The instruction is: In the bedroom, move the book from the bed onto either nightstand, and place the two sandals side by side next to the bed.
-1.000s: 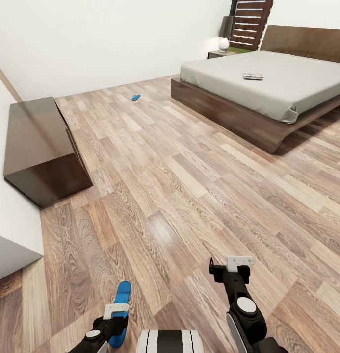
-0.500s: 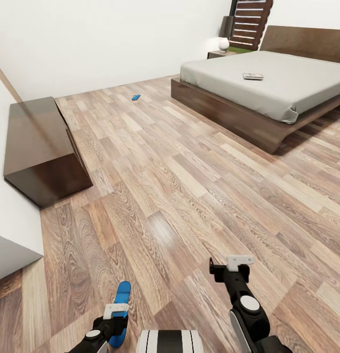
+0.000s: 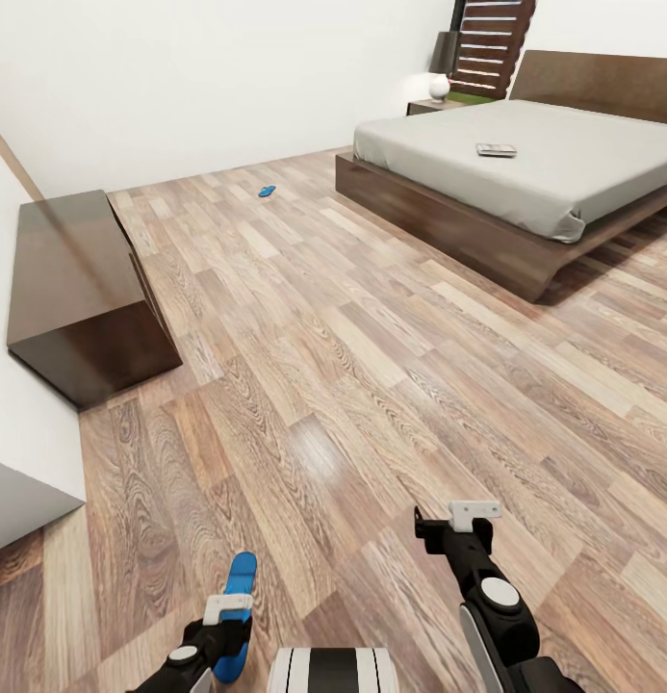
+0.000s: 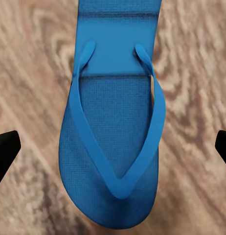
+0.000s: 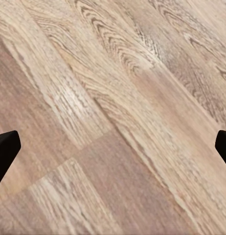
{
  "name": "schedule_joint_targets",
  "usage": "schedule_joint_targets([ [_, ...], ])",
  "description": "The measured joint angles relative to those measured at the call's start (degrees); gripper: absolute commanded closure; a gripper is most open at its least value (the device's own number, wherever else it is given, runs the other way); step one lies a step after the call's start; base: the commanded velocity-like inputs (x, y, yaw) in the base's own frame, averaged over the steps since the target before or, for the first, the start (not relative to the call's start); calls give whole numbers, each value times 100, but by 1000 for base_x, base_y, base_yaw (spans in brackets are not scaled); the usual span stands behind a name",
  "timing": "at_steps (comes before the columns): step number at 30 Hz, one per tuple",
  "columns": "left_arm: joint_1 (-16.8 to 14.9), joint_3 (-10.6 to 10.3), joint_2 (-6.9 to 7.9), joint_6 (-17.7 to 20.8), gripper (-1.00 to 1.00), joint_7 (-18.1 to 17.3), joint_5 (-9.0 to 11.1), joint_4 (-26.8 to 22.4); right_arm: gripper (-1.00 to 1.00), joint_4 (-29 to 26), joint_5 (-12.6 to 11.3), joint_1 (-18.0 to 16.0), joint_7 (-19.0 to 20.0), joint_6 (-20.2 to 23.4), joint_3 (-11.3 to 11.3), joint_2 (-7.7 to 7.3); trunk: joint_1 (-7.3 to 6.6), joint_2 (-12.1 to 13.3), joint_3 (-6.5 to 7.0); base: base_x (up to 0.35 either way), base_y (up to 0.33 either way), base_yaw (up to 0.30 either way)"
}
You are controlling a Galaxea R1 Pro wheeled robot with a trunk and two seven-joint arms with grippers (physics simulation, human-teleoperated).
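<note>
Wide bare plank floor (image 3: 371,366); left claw (image 4: 113,147) spread above sandal (image 4: 113,127), right claw (image 5: 113,147) spread too.

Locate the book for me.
Head view: the book lies flat on the bed's grey mattress, upper right, far from both arms.

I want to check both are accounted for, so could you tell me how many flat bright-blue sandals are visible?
2. One flat bright-blue sandal lies on the wood-plank floor right below the left gripper. The other blue sandal lies far off on the floor, near the dark-brown bed frame.
</note>
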Motion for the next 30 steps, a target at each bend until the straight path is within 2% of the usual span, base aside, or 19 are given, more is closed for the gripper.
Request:
schedule_joint_targets([
  [16, -195, 0, 2, 18, -100, 30, -1, -134, -100, 0, 0, -1, 47, 35, -28, 5, 0, 0, 0, 0, 0, 0],
  [23, -226, 1, 3, 20, -100, 32, 0, -143, -100, 0, 0, -1, 50, 37, -23, 8, 18, -9, -154, 0, 0, 0],
  [30, -238, 0, 3, 18, -100, 33, -1, -154, -100, 0, 0, 2, 51, 38, -14, 8, 18, -9, -155, 0, 0, 0],
])
